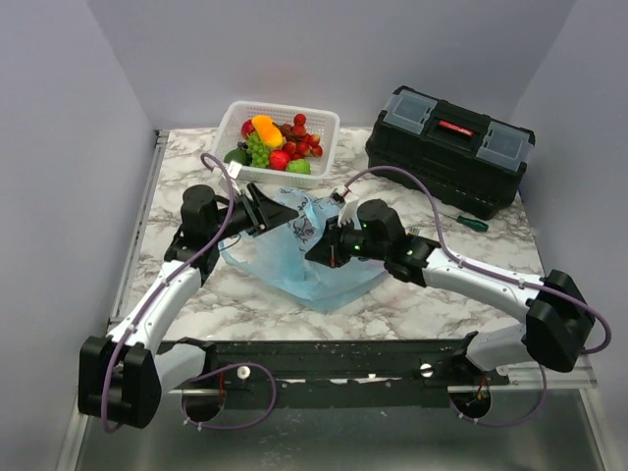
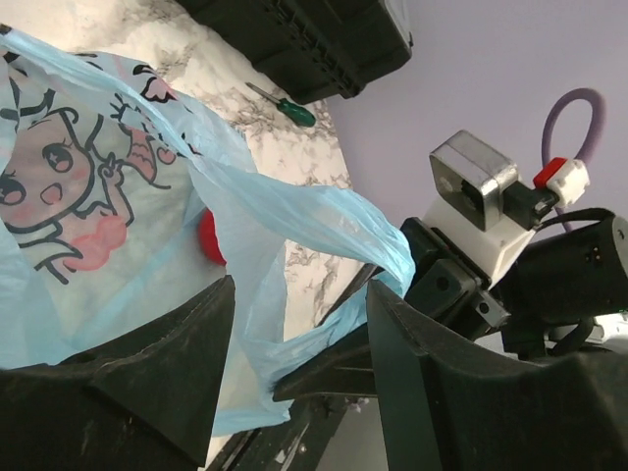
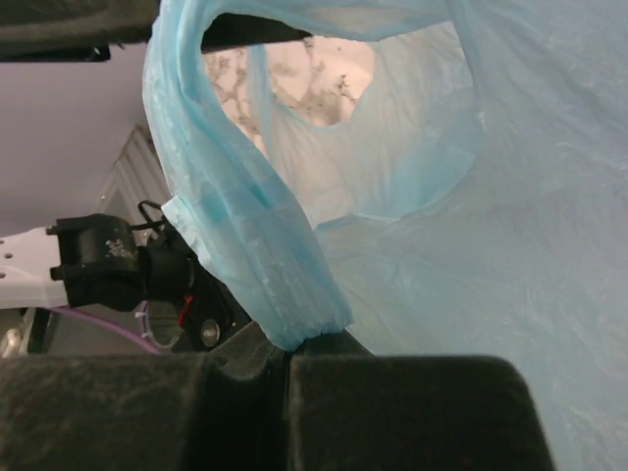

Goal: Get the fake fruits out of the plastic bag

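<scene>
Plastic bag point(image 1: 294, 267) is thin, limp, slippery film, so grab the loop handles point(image 3: 245, 235): your right tool point(image 3: 285, 358) is clamped on one, left tool point(image 2: 299, 324) part open, gripping nothing.

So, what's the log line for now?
right gripper shut on plastic bag | left gripper open astride bag | fake fruits in white basket

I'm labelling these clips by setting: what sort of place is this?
Probably a robot lab test cell: plain walls box in a marble-look table, with a toolbox and screwdriver on it.
</scene>
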Robot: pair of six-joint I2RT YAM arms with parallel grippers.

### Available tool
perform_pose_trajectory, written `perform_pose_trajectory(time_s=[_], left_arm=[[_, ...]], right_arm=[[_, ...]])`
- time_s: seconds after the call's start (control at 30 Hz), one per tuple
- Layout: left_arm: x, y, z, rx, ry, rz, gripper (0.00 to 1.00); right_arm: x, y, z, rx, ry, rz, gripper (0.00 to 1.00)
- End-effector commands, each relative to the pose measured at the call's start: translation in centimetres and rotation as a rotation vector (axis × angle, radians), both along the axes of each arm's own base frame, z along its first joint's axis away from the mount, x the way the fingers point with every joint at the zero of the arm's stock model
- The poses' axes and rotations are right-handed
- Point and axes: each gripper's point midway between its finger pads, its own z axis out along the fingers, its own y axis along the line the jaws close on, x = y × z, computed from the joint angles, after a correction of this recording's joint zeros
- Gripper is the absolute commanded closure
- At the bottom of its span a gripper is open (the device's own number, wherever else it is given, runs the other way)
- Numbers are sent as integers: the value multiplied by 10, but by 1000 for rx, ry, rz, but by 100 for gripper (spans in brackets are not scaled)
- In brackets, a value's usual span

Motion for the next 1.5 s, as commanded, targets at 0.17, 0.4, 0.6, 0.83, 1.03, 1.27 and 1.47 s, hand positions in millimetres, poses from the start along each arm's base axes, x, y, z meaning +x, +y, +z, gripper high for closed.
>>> perform_pose_trajectory(time_s=[0.17,0.4,0.6,0.83,1.03,1.27,1.47], left_arm=[[-9,17,-34,84,30,117,46],[-15,-12,-48,159,57,57,46],[-27,-49,-57,202,55,-21,46],[-36,-96,-81,268,68,-122,46],[-30,-123,-110,296,163,-186,50],[-22,-132,-133,296,213,-181,51],[-26,-124,-148,299,252,-156,52]], right_arm=[[-17,14,27,92,-28,119,99],[-17,-31,0,-29,-15,-45,99],[-23,-93,-5,-104,-39,-248,99],[-28,-139,5,-113,-87,-390,99],[-28,-120,32,-43,-123,-312,99],[-23,-82,71,69,-179,-192,99],[-18,-48,89,122,-194,-87,99]])
